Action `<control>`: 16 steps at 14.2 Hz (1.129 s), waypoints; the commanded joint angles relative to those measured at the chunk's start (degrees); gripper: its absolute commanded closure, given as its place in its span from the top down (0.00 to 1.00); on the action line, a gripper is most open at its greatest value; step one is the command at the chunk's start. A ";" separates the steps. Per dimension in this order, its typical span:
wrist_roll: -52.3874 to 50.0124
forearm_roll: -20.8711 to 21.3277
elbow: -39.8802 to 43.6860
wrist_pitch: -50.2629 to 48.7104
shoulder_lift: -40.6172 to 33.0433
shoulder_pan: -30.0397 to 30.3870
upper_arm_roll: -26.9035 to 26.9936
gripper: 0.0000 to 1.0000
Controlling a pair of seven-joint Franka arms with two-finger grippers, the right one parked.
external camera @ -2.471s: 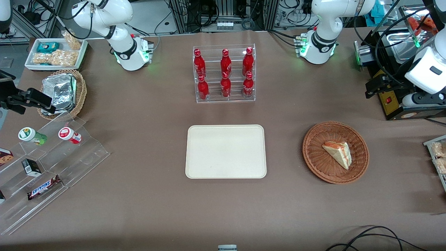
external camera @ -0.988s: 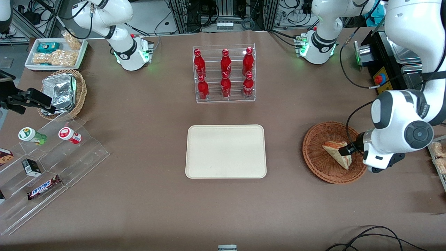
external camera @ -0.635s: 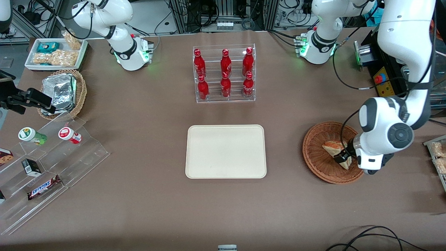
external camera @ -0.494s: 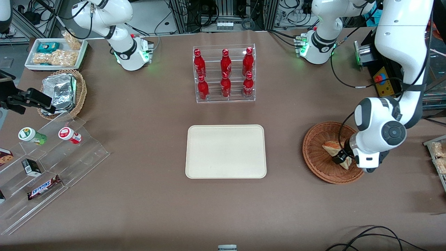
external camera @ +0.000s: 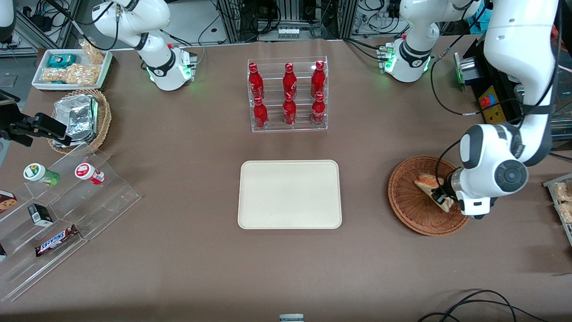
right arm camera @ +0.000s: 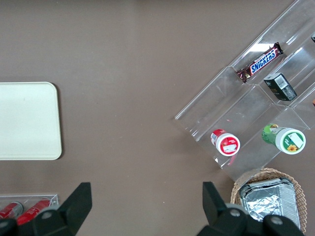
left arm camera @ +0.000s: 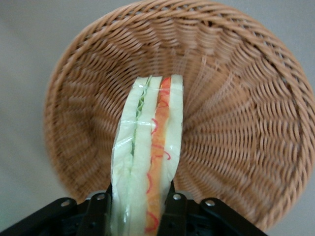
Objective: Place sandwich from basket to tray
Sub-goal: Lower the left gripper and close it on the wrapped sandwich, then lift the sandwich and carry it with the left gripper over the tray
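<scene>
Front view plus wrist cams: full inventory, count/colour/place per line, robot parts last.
sandwich: 1, pale bread with orange and green layers, gripped over the basket
basket: 1, reddish-brown wicker, toward the working arm's end
tray: 1, cream, table centre, nothing on it
cola bottles: 6, red, in a clear rack farther from the front camera than the tray
foil containers: silver, count unclear, in a tan wicker basket toward the parked arm's end
snack tray: 1, white, holds packets, farther from the camera than the foil containers
Snickers bar: 1, brown, on a clear stepped stand
cups: 2, one red-lidded, one green, same stand
gripper: 1, black fingers shut on the sandwich
</scene>
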 commanded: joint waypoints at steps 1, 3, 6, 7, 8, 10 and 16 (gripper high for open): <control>0.03 0.33 3.45 -4.69 -1.01 -3.77 -0.69 0.02; 0.64 -0.20 3.80 -3.12 -1.10 -5.88 -2.17 0.02; 12.05 0.33 6.52 1.46 1.26 -8.17 -7.36 0.02; 11.98 0.07 8.71 2.25 3.01 -10.61 -7.54 0.02; 11.81 -0.11 10.03 2.78 4.77 -13.07 -7.55 0.02; 9.10 0.33 14.76 3.57 9.07 -19.22 -7.46 0.02; -0.23 3.14 33.49 5.33 24.81 -30.14 -7.37 0.02</control>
